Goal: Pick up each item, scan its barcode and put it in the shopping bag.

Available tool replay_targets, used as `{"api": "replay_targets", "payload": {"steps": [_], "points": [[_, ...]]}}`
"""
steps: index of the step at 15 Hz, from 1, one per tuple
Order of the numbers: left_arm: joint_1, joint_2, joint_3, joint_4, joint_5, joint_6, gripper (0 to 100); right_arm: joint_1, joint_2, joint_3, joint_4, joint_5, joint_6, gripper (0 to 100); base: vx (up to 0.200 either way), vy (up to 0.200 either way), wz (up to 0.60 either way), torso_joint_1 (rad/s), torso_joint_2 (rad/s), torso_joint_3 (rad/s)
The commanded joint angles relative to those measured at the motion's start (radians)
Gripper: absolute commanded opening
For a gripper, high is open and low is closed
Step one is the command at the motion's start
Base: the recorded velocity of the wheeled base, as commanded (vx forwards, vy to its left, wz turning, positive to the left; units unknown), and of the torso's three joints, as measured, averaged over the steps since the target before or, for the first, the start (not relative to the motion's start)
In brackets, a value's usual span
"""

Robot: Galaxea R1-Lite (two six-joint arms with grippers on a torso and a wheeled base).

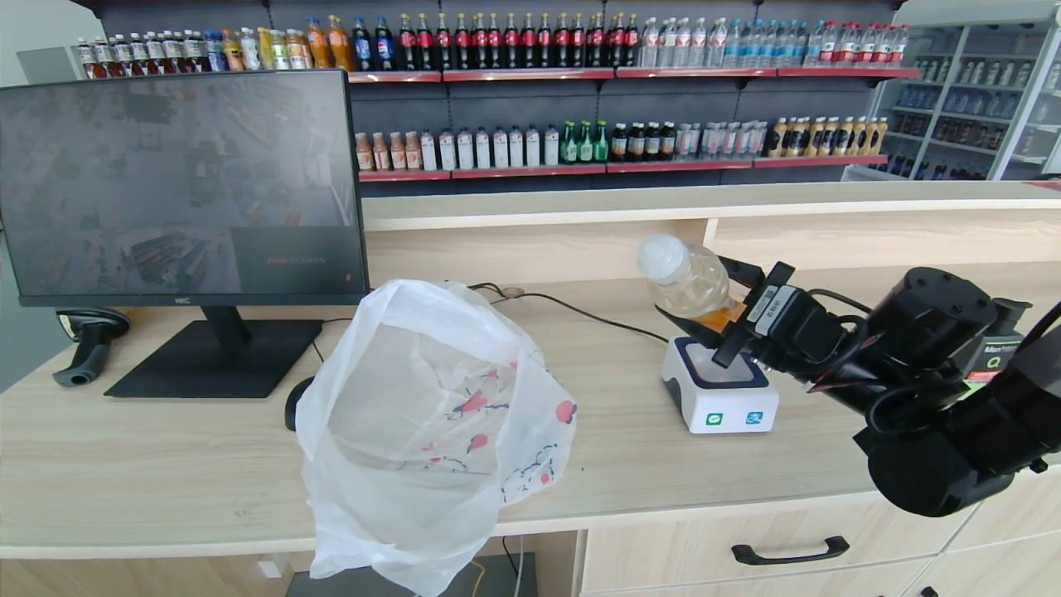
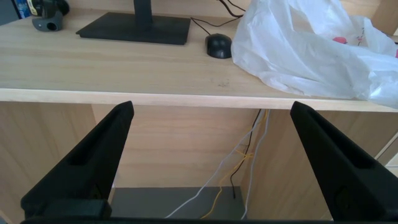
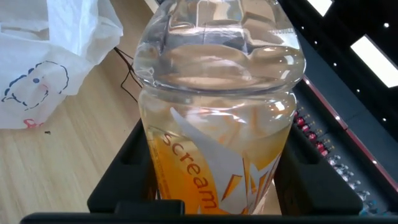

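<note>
Now your right gripper (image 1: 711, 322) is clamped on the bottle (image 1: 686, 278), held tilted with its cap up and leftward just above the scanner (image 1: 719, 396), so the shopping bag (image 1: 431, 414), its mouth seemingly open upward, lies to its left, nearer your wide-open left gripper (image 2: 211, 115).

I see my left gripper (image 2: 211, 107) spread wide below the near edge of the counter (image 2: 93, 68). On top, the shopping bag (image 2: 311, 50) lies just right of a mouse (image 2: 218, 45); the monitor stand (image 2: 134, 28) sits farther back. Underneath hang cables (image 2: 239, 168).
</note>
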Motion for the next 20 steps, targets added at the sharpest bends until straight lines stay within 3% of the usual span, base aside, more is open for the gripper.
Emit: {"api": "replay_targets", "payload": {"steps": [1, 6, 11, 16, 20], "points": [[0.0, 0.0, 0.0, 0.0, 0.0, 0.0, 100, 0.003, 0.0, 0.005, -0.001, 0.0, 0.003, 0, 0.0, 0.0, 0.0, 0.0, 0.0, 0.0], [0.0, 0.0, 0.0, 0.0, 0.0, 0.0, 100, 0.006, -0.081, 0.035, -0.001, -0.032, 0.052, 0, 0.0, 0.0, 0.0, 0.0, 0.0, 0.0], [0.0, 0.0, 0.0, 0.0, 0.0, 0.0, 100, 0.042, -0.306, 0.284, -0.001, -0.213, 0.144, 0, 0.0, 0.0, 0.0, 0.0, 0.0, 0.0], [0.0, 0.0, 0.0, 0.0, 0.0, 0.0, 100, 0.062, -0.495, 0.453, -0.001, -0.396, 0.357, 0, 0.0, 0.0, 0.0, 0.0, 0.0, 0.0], [0.0, 0.0, 0.0, 0.0, 0.0, 0.001, 100, 0.063, -0.54, 0.491, -0.001, -0.54, 0.589, 0, 0.0, 0.0, 0.0, 0.0, 0.0, 0.0]]}}
